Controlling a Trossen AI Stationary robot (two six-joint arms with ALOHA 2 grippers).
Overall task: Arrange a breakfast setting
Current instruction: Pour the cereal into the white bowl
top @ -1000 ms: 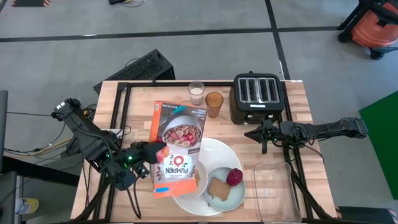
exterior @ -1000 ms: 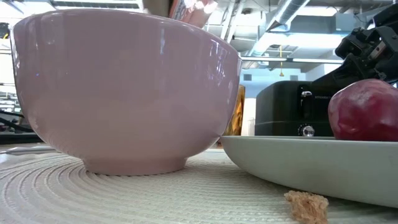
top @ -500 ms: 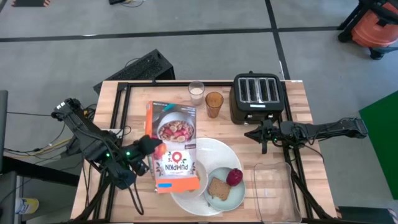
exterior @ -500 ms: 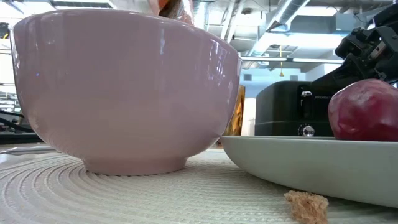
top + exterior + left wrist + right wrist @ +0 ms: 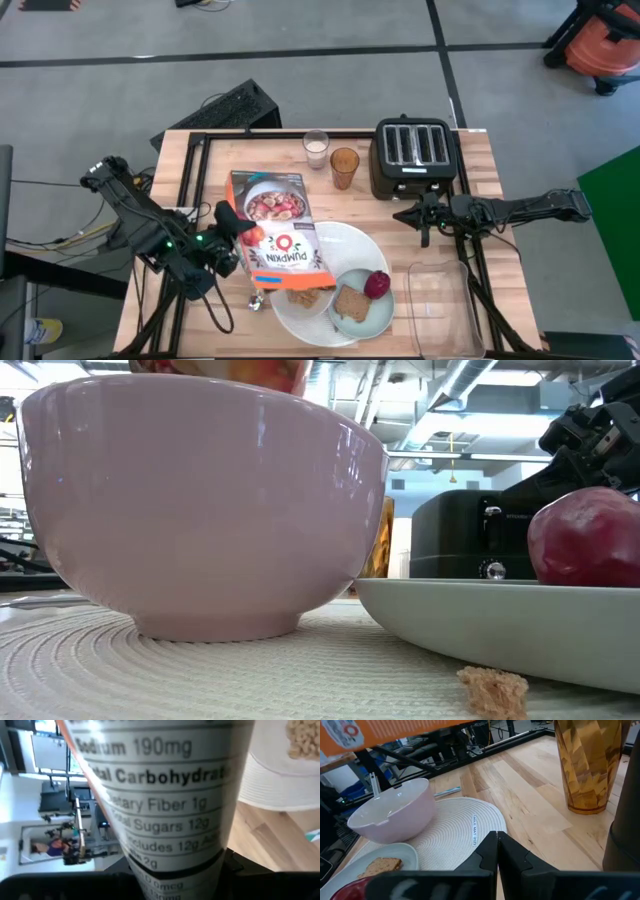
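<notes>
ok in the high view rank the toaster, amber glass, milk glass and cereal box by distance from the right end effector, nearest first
1. Toaster: just beyond the right end effector, at the table's back.
2. Amber glass: left of the toaster.
3. Milk glass: further left, near the back edge.
4. Cereal box: farthest, held by the left end effector.

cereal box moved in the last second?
Yes. In the high view the cereal box, held by the left tool, has turned further while staying tipped over the bowl to pour.
</notes>
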